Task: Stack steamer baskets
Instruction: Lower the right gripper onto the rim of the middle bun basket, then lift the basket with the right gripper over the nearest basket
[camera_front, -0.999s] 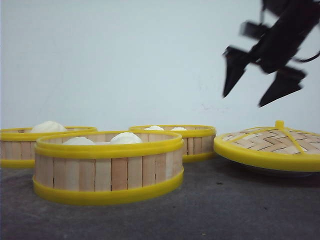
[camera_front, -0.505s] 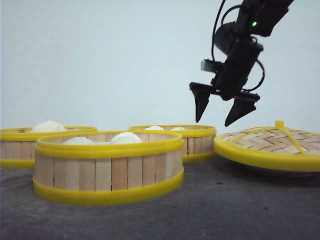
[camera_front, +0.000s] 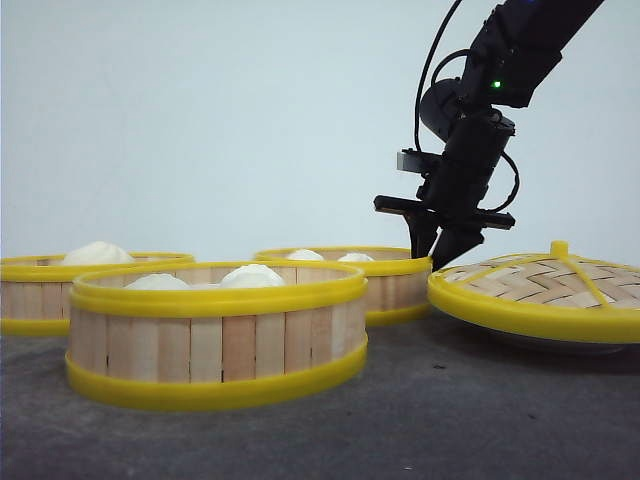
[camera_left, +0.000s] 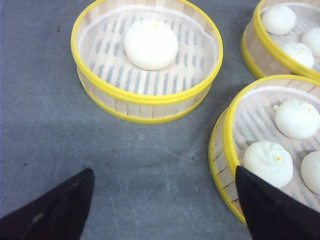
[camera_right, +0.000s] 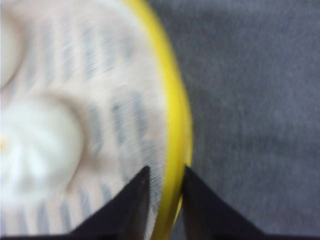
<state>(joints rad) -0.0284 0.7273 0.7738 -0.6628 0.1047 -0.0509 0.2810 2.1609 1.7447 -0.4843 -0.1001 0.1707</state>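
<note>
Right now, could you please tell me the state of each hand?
Left hand: open, holding nothing.
Right hand: closed on the yellow rim of the far steamer basket.

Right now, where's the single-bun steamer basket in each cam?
Front view: the single-bun basket sits far left, cut off by the frame edge.
Left wrist view: top centre.
Right wrist view: not in it; the right claw straddles the rear basket rim.
Landmark: the front basket, its neighbour, shows at the right in the left wrist view.
</note>
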